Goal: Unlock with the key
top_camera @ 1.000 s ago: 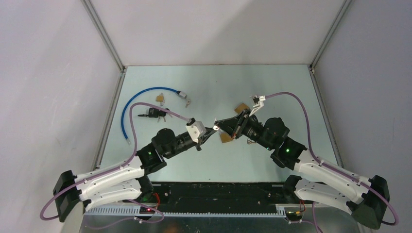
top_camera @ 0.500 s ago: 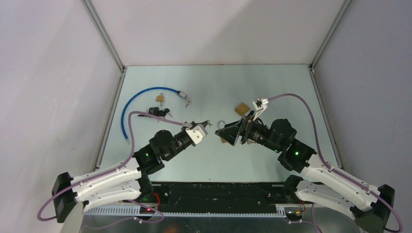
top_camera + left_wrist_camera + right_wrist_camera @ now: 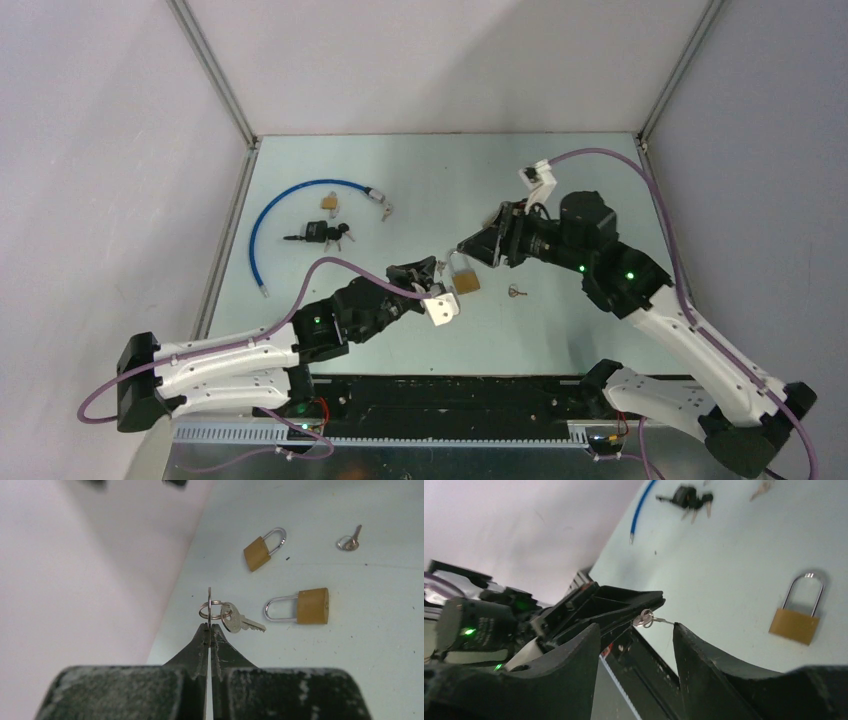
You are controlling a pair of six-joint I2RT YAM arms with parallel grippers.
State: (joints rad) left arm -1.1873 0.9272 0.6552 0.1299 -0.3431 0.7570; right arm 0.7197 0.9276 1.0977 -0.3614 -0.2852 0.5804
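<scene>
My left gripper (image 3: 209, 626) is shut on a silver key seen edge-on, held upright above the table. A key ring (image 3: 212, 611) with a second key (image 3: 236, 620) hangs from it. In the top view the left gripper (image 3: 435, 268) sits just left of a brass padlock (image 3: 466, 283) lying on the table. My right gripper (image 3: 465, 246) faces it, open. In the right wrist view the key ring (image 3: 645, 617) hangs between the spread right fingertips (image 3: 676, 628), with the blade tip at the right one. Two brass padlocks (image 3: 310, 606) (image 3: 260, 552) lie flat beyond the key.
A loose key on a ring (image 3: 517, 292) lies right of the padlock. At the back left are a blue cable lock (image 3: 262, 225), a black lock with keys (image 3: 320, 235), a small brass padlock (image 3: 329, 203) and more keys (image 3: 385, 208). Side walls border the table.
The right gripper has opened, letting go of the key, and its arm has risen and drawn back to the right. The left gripper, still shut on the key, has turned almost in place.
</scene>
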